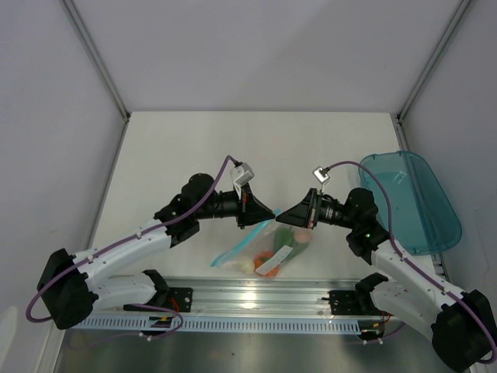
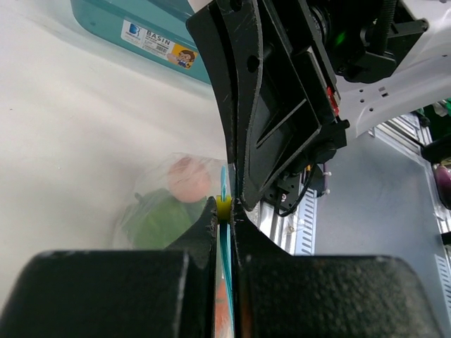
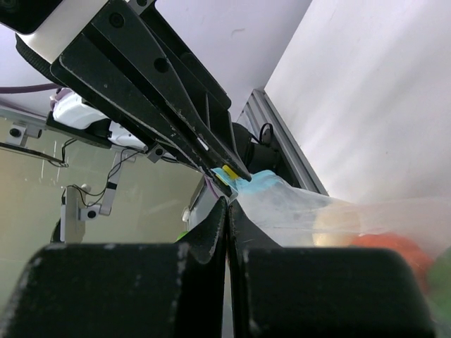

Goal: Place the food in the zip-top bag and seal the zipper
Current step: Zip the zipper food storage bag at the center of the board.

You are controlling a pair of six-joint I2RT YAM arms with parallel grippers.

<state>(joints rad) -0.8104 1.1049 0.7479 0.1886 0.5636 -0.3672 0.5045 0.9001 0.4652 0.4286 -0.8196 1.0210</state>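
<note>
The clear zip-top bag [image 1: 260,250] hangs just above the table between both arms, with the food inside. Through the plastic I see a green pepper-like piece [image 2: 161,220], a round orange-red one [image 2: 189,179] and a pale egg shape [image 3: 335,224]. My left gripper [image 2: 224,205] is shut on the teal zipper [image 2: 226,243] at its small yellow slider [image 2: 224,208]. The right gripper [image 3: 227,203] is shut on the bag's top corner, right beside the slider [image 3: 229,171]. In the top view the left gripper [image 1: 269,210] and right gripper [image 1: 283,217] meet tip to tip.
A translucent teal tray [image 1: 419,202] lies at the right edge of the table, and its label end [image 2: 134,24] shows in the left wrist view. An aluminium rail [image 1: 256,299] with the arm bases runs along the near edge. White walls enclose the table.
</note>
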